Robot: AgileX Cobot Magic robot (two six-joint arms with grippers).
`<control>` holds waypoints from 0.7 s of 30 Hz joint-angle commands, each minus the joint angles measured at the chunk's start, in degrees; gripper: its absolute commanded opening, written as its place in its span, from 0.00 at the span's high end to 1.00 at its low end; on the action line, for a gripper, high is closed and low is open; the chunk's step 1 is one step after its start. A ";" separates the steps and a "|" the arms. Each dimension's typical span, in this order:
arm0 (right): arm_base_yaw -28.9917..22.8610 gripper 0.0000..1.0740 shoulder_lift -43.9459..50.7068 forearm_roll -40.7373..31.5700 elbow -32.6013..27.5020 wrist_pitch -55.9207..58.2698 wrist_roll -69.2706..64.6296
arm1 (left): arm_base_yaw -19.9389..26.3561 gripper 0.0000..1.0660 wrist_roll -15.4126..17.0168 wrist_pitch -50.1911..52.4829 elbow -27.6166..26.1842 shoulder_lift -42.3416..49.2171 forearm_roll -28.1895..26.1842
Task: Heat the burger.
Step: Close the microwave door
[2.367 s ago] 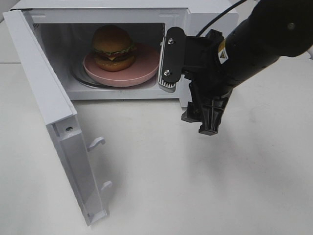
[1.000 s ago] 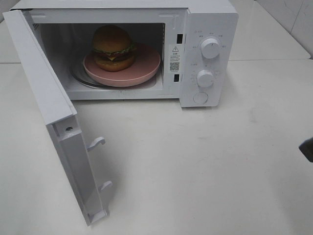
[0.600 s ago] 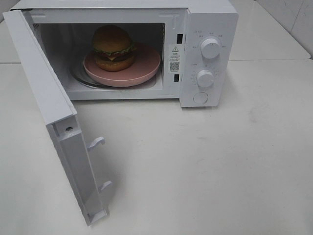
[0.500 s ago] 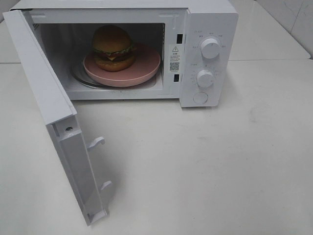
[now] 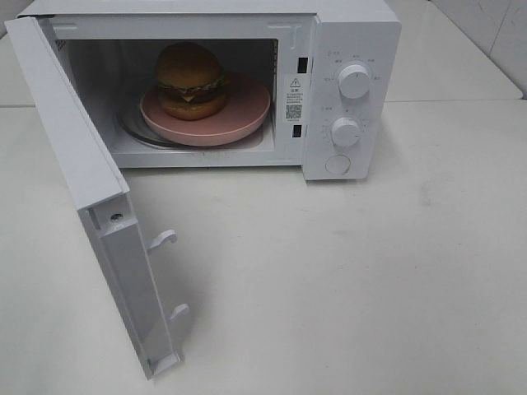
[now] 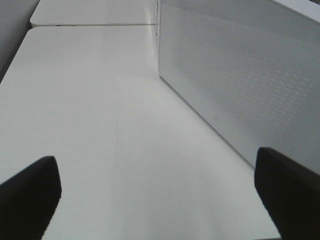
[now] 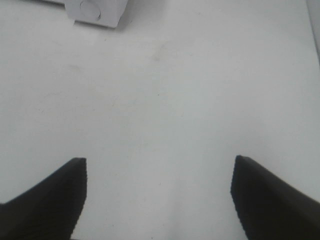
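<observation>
The burger (image 5: 191, 80) sits on a round pink plate (image 5: 247, 111) inside the white microwave (image 5: 350, 25), whose door (image 5: 74, 156) stands swung wide open to the left. Neither arm shows in the exterior high view. In the left wrist view my left gripper (image 6: 157, 200) is open over bare table, with the door's perforated outer face (image 6: 240, 75) close beside it. In the right wrist view my right gripper (image 7: 157, 200) is open and empty above the table, well back from the microwave's lower corner (image 7: 97, 11).
The microwave's control panel carries two white knobs (image 5: 353, 81) (image 5: 345, 132) and a round button (image 5: 338, 164). The open door's latch hooks (image 5: 162, 239) stick out over the white table (image 5: 370, 280). A table seam runs behind the microwave.
The right arm, which was at the microwave's opening, has withdrawn to the right and left the exterior high view. The burger, plate and door have not moved.
</observation>
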State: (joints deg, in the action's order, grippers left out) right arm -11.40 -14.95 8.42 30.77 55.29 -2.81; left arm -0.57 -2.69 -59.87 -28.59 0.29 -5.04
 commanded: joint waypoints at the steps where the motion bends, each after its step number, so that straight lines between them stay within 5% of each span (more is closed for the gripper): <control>1: 2.52 0.29 3.67 -0.63 -0.40 -0.74 0.11 | -0.17 0.05 0.11 0.46 0.11 1.26 0.00; 21: 7.45 0.29 16.73 -4.07 -1.78 4.07 -0.29 | -0.17 0.05 0.11 0.46 0.11 1.20 0.00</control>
State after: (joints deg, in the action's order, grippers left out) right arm -4.41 0.23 4.41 28.99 59.36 -2.81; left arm -0.57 -2.69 -59.87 -28.59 0.29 -5.04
